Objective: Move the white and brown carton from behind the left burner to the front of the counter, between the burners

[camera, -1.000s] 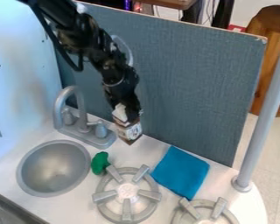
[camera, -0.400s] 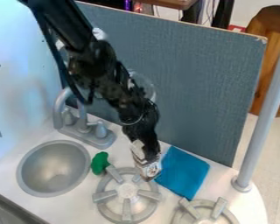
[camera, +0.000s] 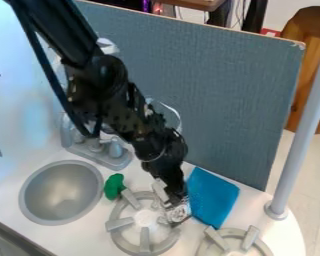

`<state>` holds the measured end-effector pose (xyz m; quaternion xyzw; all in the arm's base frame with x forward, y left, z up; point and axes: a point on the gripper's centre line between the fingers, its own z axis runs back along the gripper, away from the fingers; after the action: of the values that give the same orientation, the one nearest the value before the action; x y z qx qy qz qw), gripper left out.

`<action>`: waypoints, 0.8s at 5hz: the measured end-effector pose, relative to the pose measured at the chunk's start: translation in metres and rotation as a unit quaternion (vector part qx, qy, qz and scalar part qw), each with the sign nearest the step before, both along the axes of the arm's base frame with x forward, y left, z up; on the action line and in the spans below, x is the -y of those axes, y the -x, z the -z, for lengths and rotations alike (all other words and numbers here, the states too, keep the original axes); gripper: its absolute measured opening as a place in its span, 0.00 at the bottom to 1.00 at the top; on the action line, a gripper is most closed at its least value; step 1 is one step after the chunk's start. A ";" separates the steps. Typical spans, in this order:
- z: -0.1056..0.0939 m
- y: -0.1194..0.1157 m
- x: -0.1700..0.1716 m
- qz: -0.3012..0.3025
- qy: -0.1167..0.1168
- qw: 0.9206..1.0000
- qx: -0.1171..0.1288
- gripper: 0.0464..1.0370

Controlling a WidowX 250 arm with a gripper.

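the blue-grey panel [camera: 216, 95] stands along the worktop's back edge, and the white worktop [camera: 9, 192] runs out from its foot. the black arm [camera: 99, 82] slants over it from the upper left. the sink [camera: 62, 192] is toward the worktop's left end, the near burner [camera: 116, 235] between it and the right-hand corner. the blue cloth [camera: 213, 195] lies by the back edge, just behind and right of that burner. the green toy piece [camera: 114, 186] is between sink and burner. the gripper [camera: 171, 199] is clamped on a small patterned carton [camera: 179, 213], at the burner's cloth-side rim. the carton juts beyond the fingertips, tilted down toward the lower right; its long axis seems to follow the gripper's line. whether it touches the burner, i can't tell.
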<state>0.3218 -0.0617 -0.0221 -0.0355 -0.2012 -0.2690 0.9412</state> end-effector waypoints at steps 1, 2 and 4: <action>0.003 0.010 0.012 0.013 0.001 1.000 -0.006 0.78; 0.007 0.015 0.020 0.019 -0.003 1.000 -0.006 0.78; 0.029 0.035 0.028 -0.026 -0.006 0.999 -0.024 0.78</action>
<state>0.2865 -0.0900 -0.0513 -0.0315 -0.1778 -0.2445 0.9527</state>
